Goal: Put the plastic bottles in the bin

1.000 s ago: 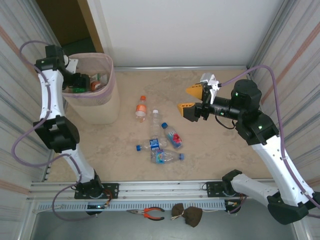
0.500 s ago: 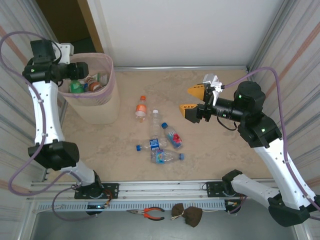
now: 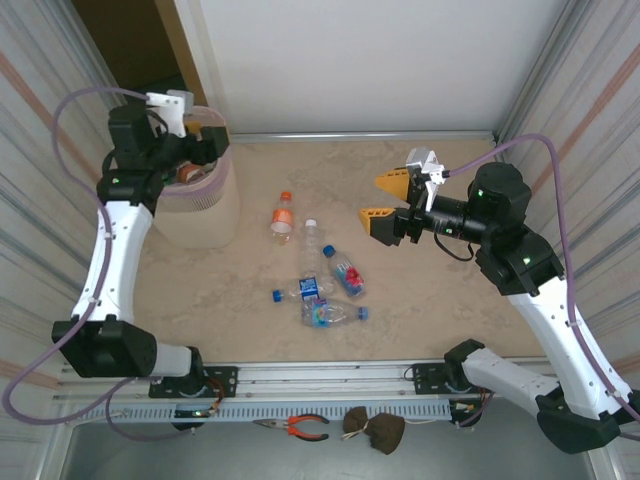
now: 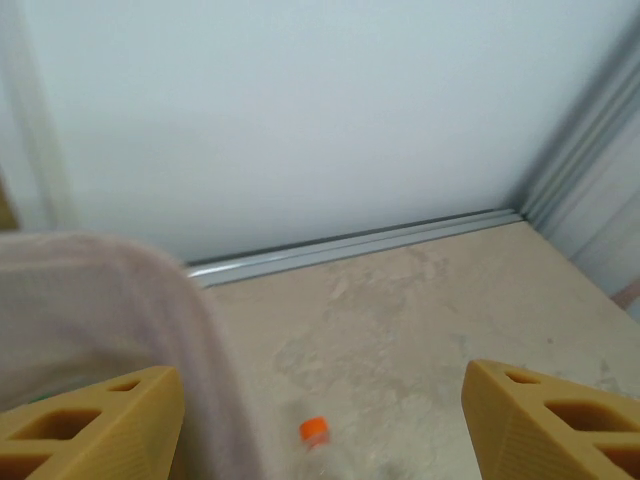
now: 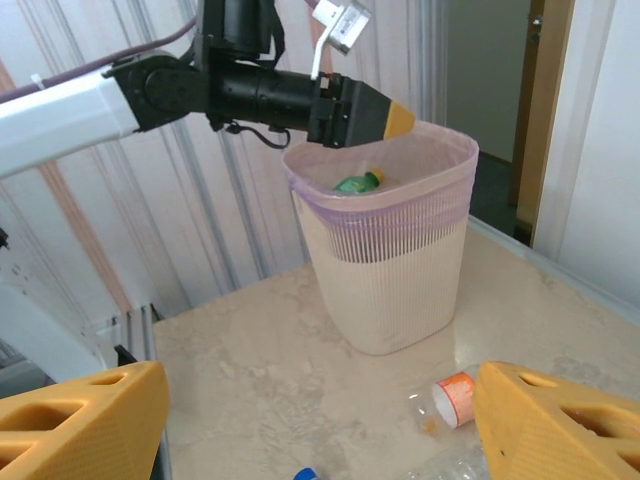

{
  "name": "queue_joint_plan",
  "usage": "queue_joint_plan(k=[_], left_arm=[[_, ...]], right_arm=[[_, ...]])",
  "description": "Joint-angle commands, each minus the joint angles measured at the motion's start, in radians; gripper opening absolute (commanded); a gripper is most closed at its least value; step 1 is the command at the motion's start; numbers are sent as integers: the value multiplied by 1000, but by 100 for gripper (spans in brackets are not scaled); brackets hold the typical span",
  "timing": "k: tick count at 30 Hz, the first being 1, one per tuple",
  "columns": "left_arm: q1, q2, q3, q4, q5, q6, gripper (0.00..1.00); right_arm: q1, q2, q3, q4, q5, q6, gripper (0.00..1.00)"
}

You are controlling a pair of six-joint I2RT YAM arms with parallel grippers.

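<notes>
- Plastic bottle [image 5: 352,184], a green one, lies inside the bin [image 3: 205,215] at the table's far left. It is on top of the load, roughly level, just below the left gripper [image 5: 385,118].
- Left gripper hangs over the bin's mouth, fingers [image 4: 90,420] spread wide with nothing between them.
- Orange-capped bottle [image 3: 283,218] lies on the table [image 3: 450,330] right of the bin, well apart from both grippers. Its long axis runs near-to-far, cap toward the back wall.
- White-capped bottle [image 3: 313,243] lies just beside it, pointing the same way.
- Two blue-capped bottles nearest the arms lie crosswise: one [image 3: 300,291] with its cap left, the other [image 3: 335,314] with its cap right.
- Red-labelled bottle [image 3: 347,274] lies diagonally, cap toward far-left.
- Right gripper [image 3: 383,201] hovers right of this cluster, fingers apart and empty, aimed leftward.
</notes>
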Motion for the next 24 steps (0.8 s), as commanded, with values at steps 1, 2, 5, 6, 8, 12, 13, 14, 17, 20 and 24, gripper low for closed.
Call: queue_joint_plan(k=[1,2,5,6,8,12,13,14,17,20,24], left_arm=[[-86,-25,-25,141,-95,27,73],[-126,-18,-25,141,-165,35,73],[-222,23,-12,131,-303,63,73],[-247,43,7,111,-352,69,73],[-281,93,53,58,-399,75,72],[-348,185,121,-38,-505,104,70],[-361,208,139,-65,-530,107,70],[-377,234,159,-101,-558,109,70],[-415,307,203,-184,-606,110,70],[-451,367,220,-238,-642,106,71],[-474,439,233,-290,-630,79,74]], right_arm=[[5,-23,-6,8,8,9,78],[5,-26,-7,8,10,11,78],[6,-31,-7,4,18,11,78],[7,-31,-4,-2,20,9,78],[6,-35,-1,-11,27,7,78],[6,-43,4,-28,39,1,78],[6,-45,4,-30,40,2,78],[7,-48,1,-30,41,1,78],[7,-51,-5,-30,43,6,78],[8,-53,-9,-28,41,7,78],[8,-54,-10,-32,41,8,78]])
